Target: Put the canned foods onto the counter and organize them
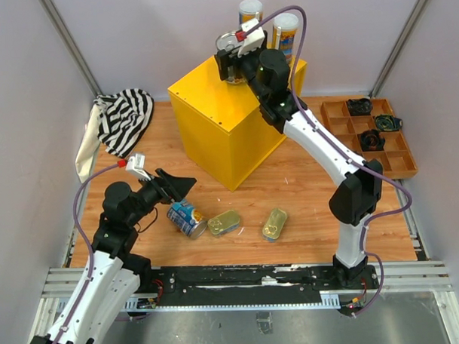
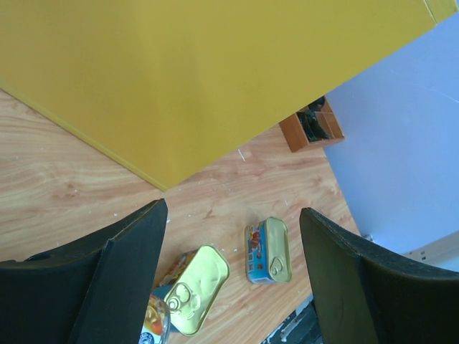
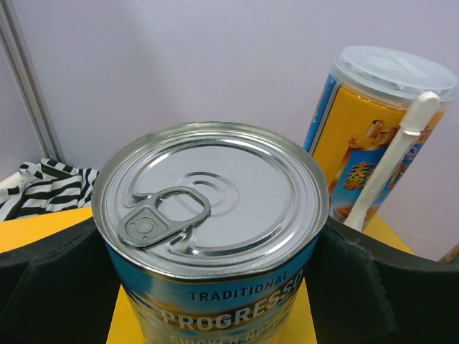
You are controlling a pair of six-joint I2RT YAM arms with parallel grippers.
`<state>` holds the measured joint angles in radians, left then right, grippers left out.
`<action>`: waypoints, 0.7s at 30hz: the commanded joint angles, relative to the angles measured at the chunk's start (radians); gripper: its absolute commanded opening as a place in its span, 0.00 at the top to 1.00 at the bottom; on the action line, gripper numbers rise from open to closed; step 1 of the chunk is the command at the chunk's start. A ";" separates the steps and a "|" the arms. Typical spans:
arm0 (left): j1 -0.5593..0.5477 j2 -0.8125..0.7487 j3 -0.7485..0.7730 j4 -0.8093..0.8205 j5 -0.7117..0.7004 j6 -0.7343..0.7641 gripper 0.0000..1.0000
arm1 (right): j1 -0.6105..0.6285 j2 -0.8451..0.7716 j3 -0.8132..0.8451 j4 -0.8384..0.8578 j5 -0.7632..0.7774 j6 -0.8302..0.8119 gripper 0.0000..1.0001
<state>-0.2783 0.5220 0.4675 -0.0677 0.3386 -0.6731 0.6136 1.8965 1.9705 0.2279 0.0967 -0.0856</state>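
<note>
That yellow box [image 1: 212, 112], smooth painted metal: right gripper [image 1: 233, 65] clamps a blue can [image 3: 211, 215] over its back corner, right beside the tall cans [image 1: 286, 30]. Slick round steel, so a nudge could topple those. The left gripper [image 1: 183, 190] gapes empty near the lying can [image 1: 187, 219] and flat gold tins [image 1: 224, 222].

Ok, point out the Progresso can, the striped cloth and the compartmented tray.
Progresso can [image 3: 211, 193]: right wrist view, middle of its silver lid.
striped cloth [image 1: 126, 117]: top external view, its middle.
compartmented tray [image 1: 337, 125]: top external view, a bare left compartment.
</note>
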 commanded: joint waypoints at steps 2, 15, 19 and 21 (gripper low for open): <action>-0.003 0.005 -0.009 0.052 0.012 0.018 0.21 | -0.038 -0.017 -0.019 0.303 -0.003 0.035 0.99; -0.003 -0.009 -0.053 0.080 -0.011 0.014 0.21 | -0.052 0.079 0.044 0.329 -0.045 0.130 0.97; -0.004 -0.002 -0.049 0.081 -0.006 0.023 0.21 | -0.049 0.108 0.065 0.314 -0.051 0.137 0.97; -0.004 0.001 -0.049 0.083 -0.002 0.028 0.21 | -0.048 0.122 0.083 0.297 -0.050 0.132 0.96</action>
<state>-0.2783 0.5236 0.4183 -0.0250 0.3332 -0.6724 0.5621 1.9999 1.9766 0.4332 0.0677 0.0189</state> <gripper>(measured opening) 0.793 0.851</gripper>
